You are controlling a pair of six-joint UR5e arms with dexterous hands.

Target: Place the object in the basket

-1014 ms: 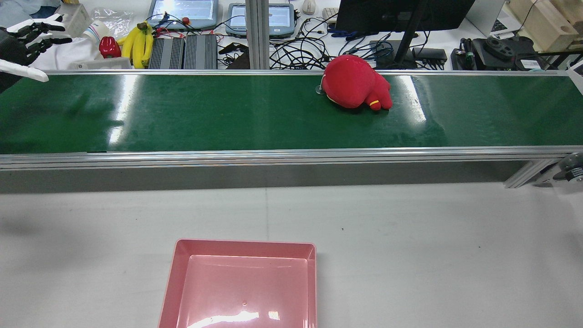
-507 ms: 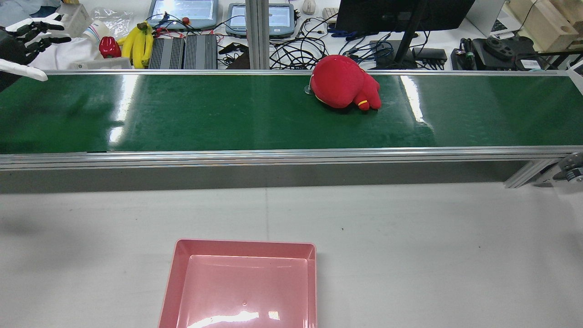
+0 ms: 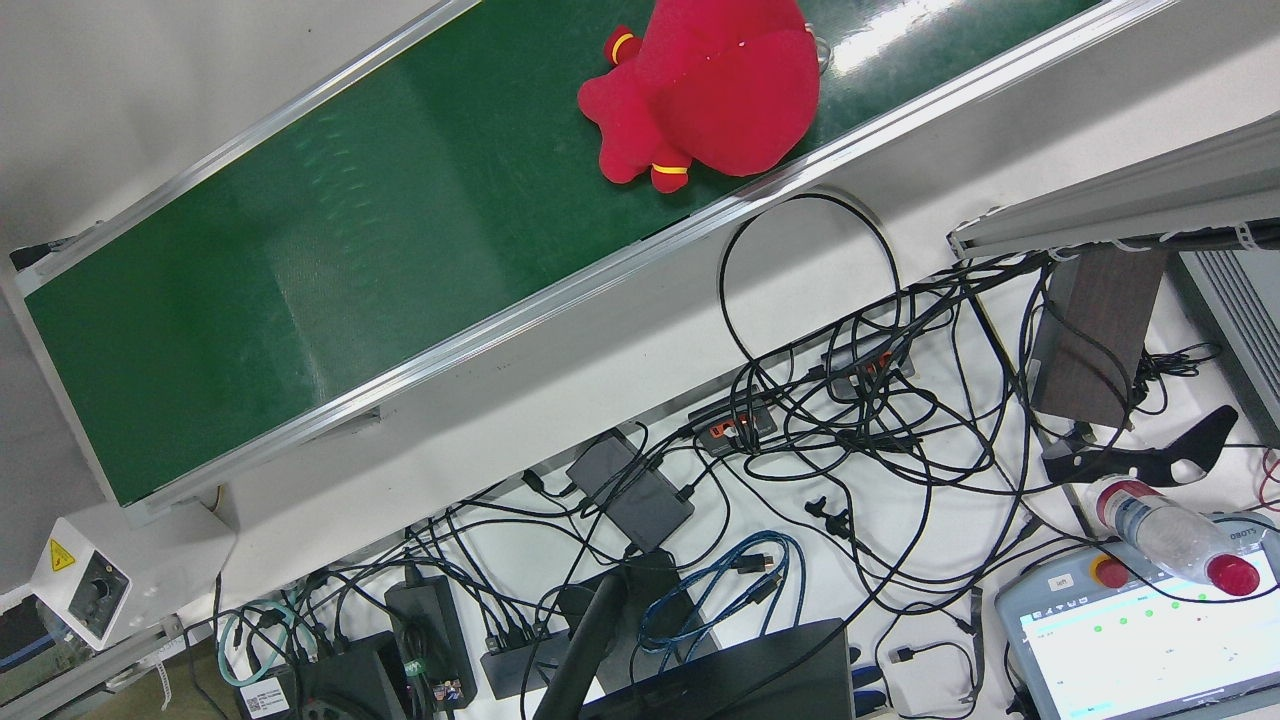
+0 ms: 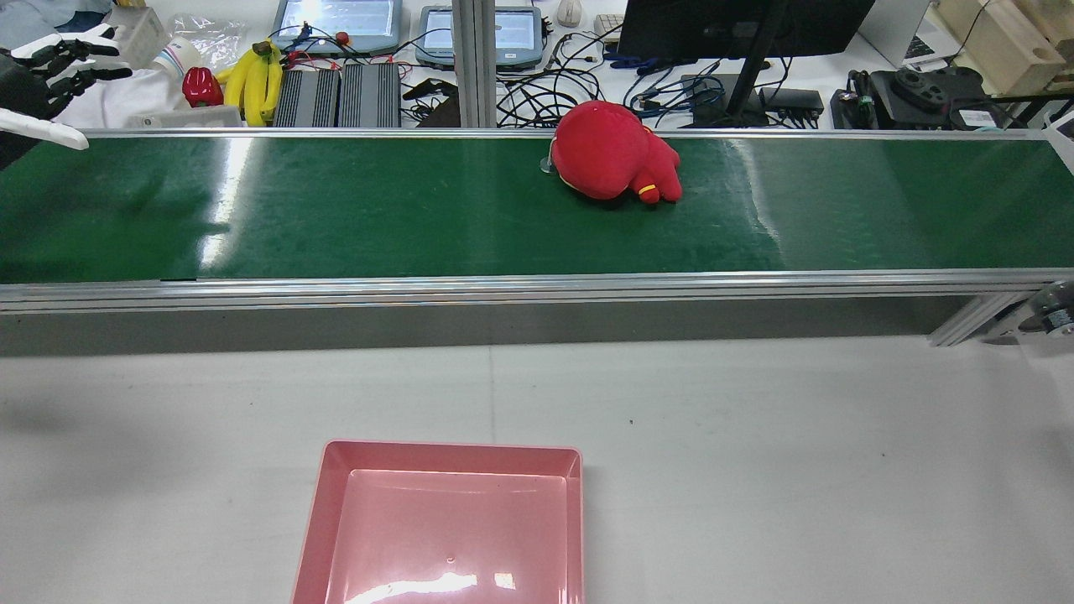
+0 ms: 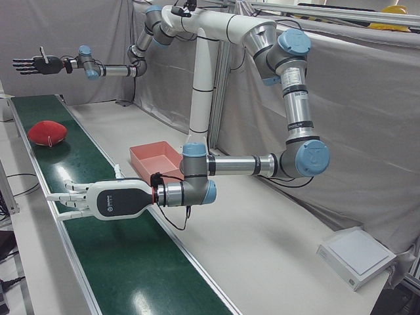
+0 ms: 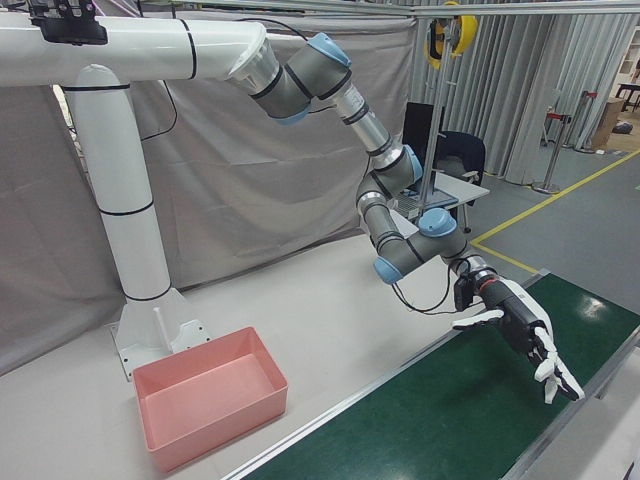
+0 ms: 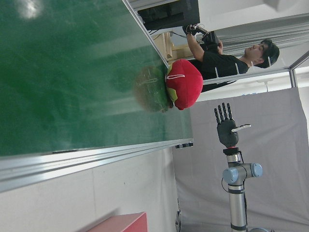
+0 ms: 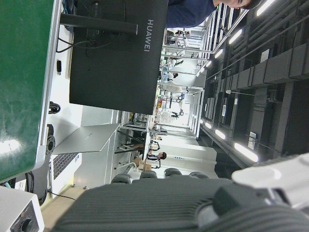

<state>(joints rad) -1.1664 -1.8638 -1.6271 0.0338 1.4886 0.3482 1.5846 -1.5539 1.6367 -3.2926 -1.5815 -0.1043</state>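
Note:
A red plush toy [image 4: 608,164] lies on the far edge of the green conveyor belt [image 4: 419,218], near its middle; it also shows in the front view [image 3: 720,85], the left-front view [image 5: 47,132] and the left hand view [image 7: 185,90]. The pink basket [image 4: 453,450] stands empty on the grey table, on the near side of the belt [image 5: 147,164] [image 6: 220,420]. My left hand [image 4: 46,80] is open with its fingers spread, low over the belt's left end [image 5: 98,200] [image 6: 520,335], far from the toy. My right hand [image 5: 36,64] is open and raised high beyond the toy [image 7: 226,128].
Behind the belt is a cluttered desk with bananas [image 4: 256,80], a monitor [image 4: 738,25], tablets and many cables [image 3: 850,420]. A person [image 7: 231,63] stands by the belt's far end. Grey table [image 4: 755,461] lies between the belt and the basket.
The red plush toy has travelled left along the belt toward my left hand. My left hand has hardly moved.

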